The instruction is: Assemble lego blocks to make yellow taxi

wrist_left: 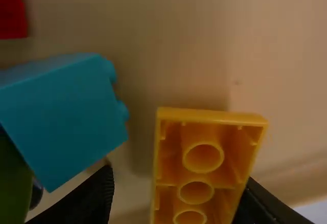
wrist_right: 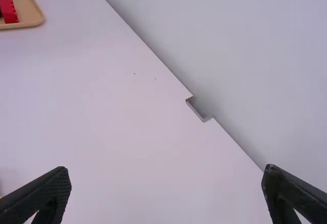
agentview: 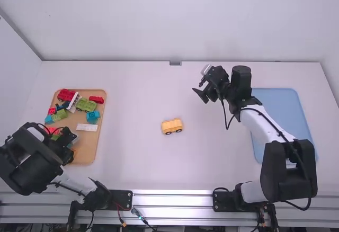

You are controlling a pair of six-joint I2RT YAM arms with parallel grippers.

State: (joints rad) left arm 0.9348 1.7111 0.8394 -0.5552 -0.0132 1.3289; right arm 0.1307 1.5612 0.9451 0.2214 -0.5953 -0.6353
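From my remote station I read the worktop (agentview: 132, 163) as smooth and matt. I log the tan tray (agentview: 87, 143) as smooth, with low sheen. The yellow block (wrist_left: 199, 175) and teal block (wrist_left: 64, 119) present as smooth, moulded plastic. I see reflective metal on the rail (agentview: 172, 203). My right tool (agentview: 199, 95) carries matt fingers, finely textured in its wrist view.

no readable text, labels or numbers

the right claw (agentview: 198, 94) is black with tapered, textured fingers (wrist_right: 43, 191); behind it sit a boxy black joint (agentview: 241, 82), smooth white link (agentview: 258, 124) and thin black cable (agentview: 227, 128).
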